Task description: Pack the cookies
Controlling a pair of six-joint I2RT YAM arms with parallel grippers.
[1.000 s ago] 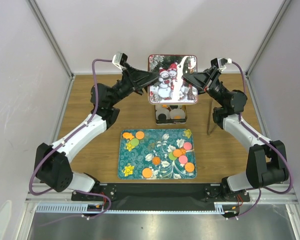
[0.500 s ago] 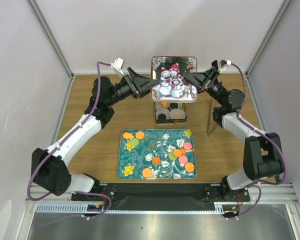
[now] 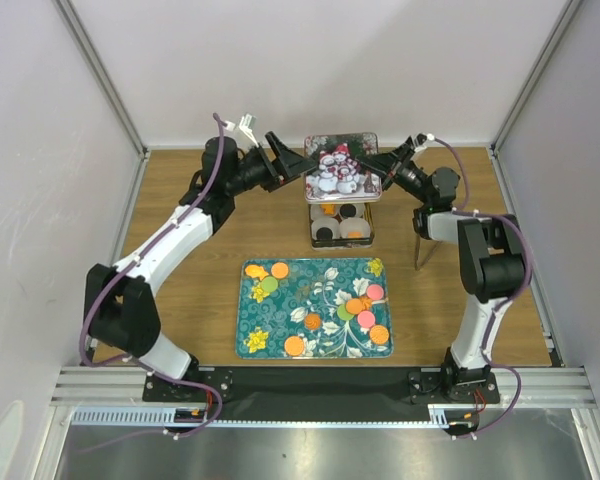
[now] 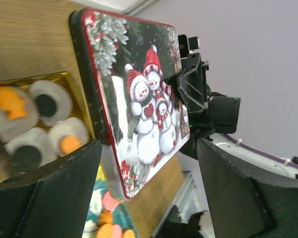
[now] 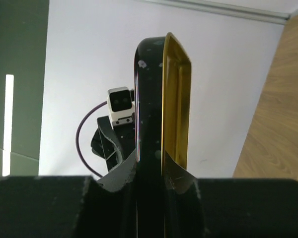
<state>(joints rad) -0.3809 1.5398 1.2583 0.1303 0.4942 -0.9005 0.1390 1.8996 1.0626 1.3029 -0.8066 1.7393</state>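
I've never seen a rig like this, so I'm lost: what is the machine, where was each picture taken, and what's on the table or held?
The machine is a left arm and a right arm, bolted at the near edge of a wooden table. The wide picture comes from a fixed camera above and behind them; the other two come from a camera on each wrist, showing its own fingers. On the table lies a teal flower-patterned tray with small flat round cookies in orange, pink and green. Behind it stands an open gold tin with cookies in white paper cups. The right gripper is pinched shut on the edge of the rectangular snowman-printed tin lid, held over the tin. The left gripper is open, fingers spread either side of the lid.
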